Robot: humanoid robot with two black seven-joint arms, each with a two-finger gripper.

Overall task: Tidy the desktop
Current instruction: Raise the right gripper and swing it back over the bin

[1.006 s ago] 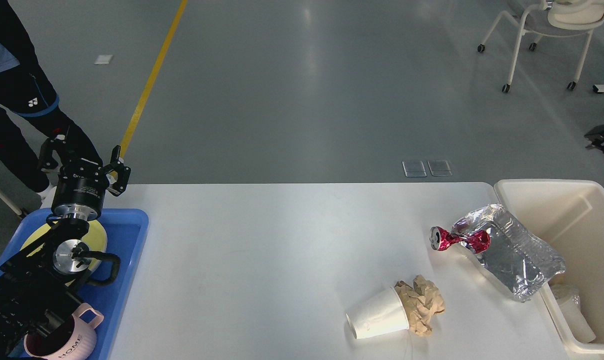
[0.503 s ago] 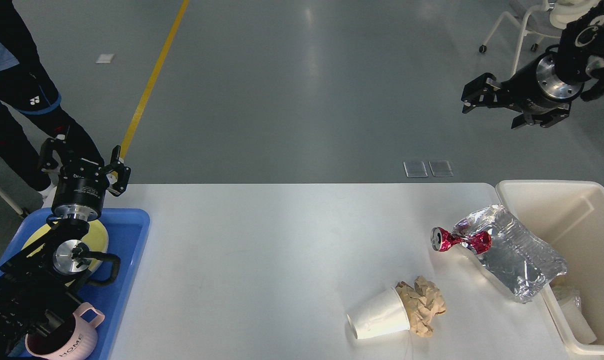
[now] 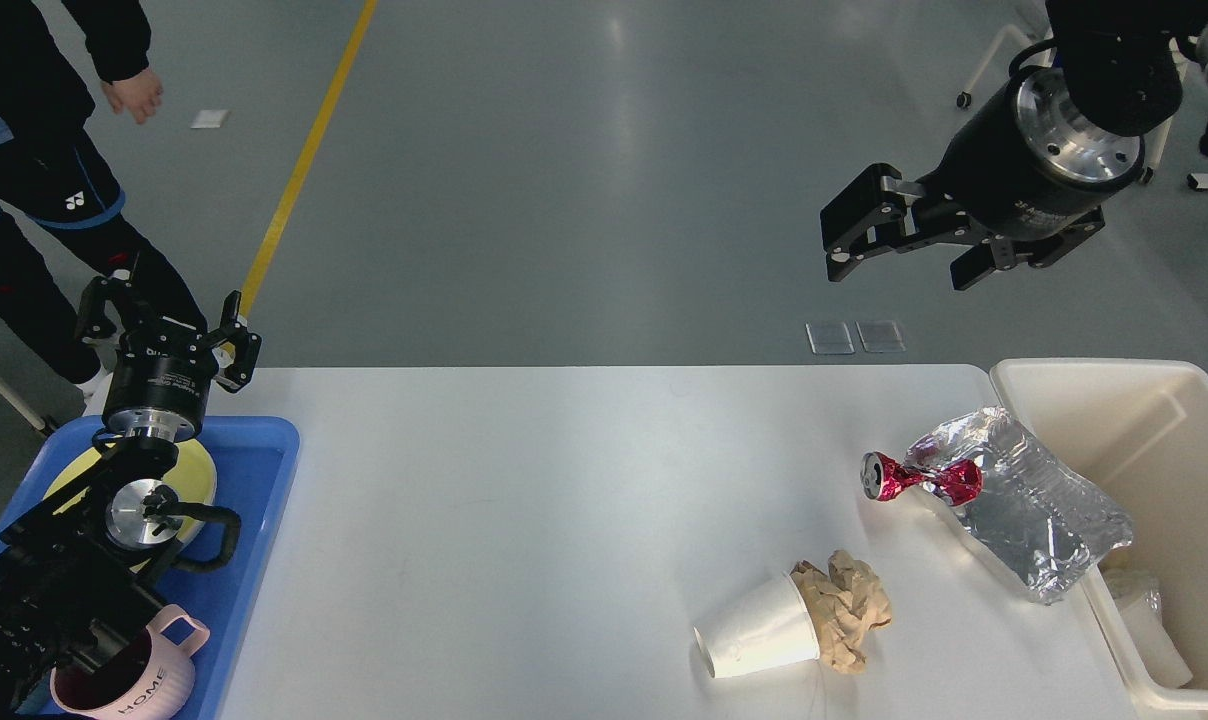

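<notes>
On the desktop (image 3: 524, 520), blue tray (image 3: 264, 440) holds yellow plate (image 3: 199, 470) and pink mug (image 3: 134, 685); both arms' jaws spread, empty.

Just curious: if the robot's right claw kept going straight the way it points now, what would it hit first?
Probably the desktop or the floor beyond it: the right gripper, open, points mostly down. Depth is unclear.

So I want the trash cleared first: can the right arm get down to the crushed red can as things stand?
Probably yes: the right gripper hangs open above the desktop, and nothing covers the crushed red can, though the silver bag touches it.
</notes>
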